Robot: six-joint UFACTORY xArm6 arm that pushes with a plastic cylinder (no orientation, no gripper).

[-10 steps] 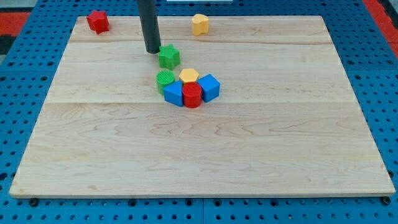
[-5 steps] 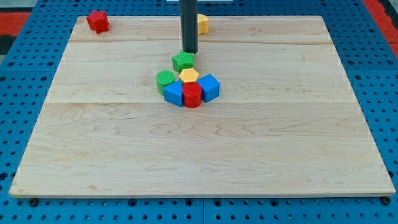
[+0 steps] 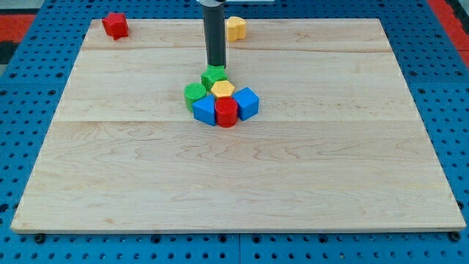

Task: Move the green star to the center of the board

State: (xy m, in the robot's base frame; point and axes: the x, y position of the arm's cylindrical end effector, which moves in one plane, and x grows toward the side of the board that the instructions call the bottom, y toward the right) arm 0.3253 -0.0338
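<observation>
My tip, a bare rod tool that grips nothing, sits just above the green star, which is pressed against the yellow hexagon atop the cluster, so pushing it toward the worktop centre likely means steering around them.

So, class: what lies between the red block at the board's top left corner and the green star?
In the camera view, only bare board lies between that red block and the green star; my tip sits just above the star.
</observation>
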